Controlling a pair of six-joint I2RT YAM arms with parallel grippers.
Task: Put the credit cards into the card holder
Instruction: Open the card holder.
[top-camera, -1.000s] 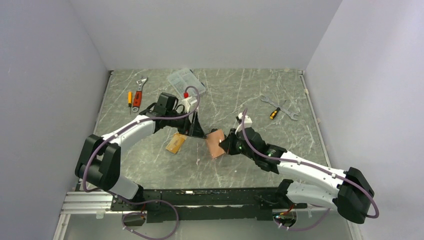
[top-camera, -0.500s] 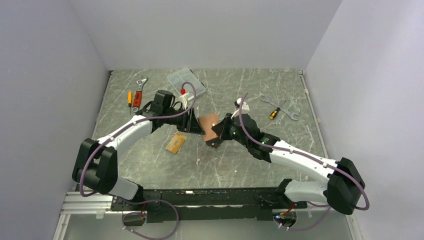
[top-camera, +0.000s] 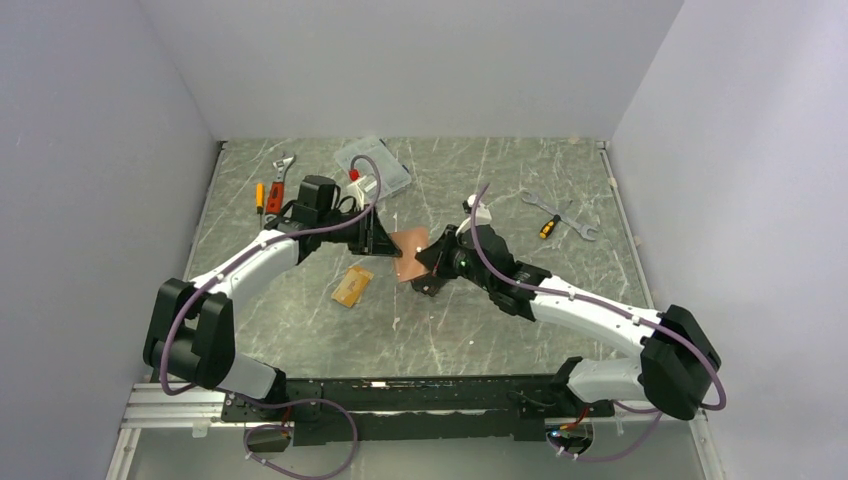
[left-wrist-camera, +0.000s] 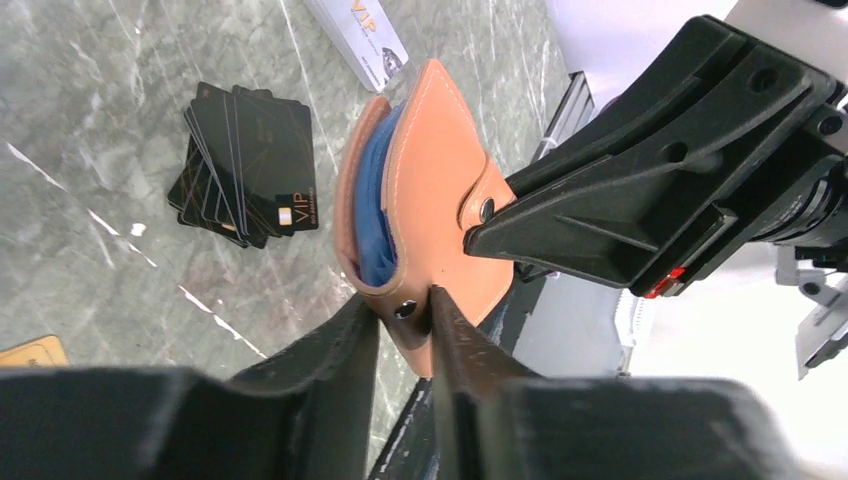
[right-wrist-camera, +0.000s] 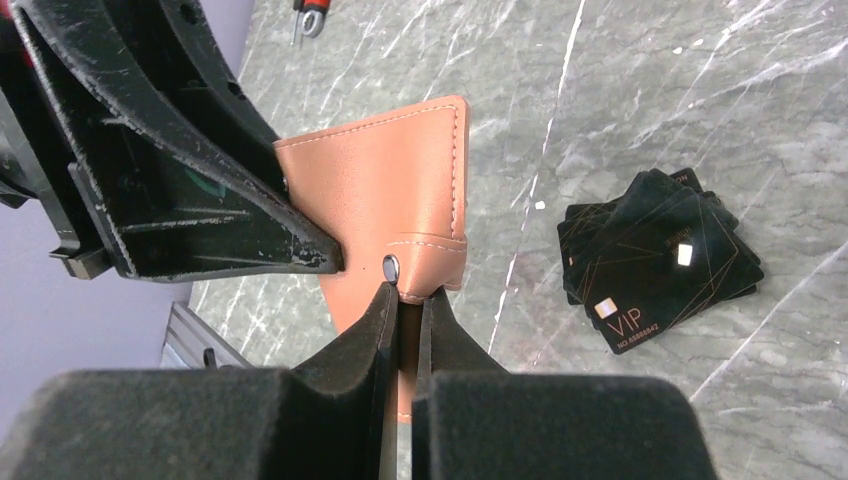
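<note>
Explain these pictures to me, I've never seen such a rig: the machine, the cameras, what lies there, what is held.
This is a robot: two arms bolted at the table's near edge, each ending in a two-fingered end effector. The wide picture comes from a camera above and behind them; the two close ones from cameras on the wrists. The right end effector pinches the pink card holder's tab, holding it above the table; the left end effector pinches another edge. On the table lie a fan of black cards, an orange-gold card and a silver card; farther back, a clear box and a wrench.
</note>
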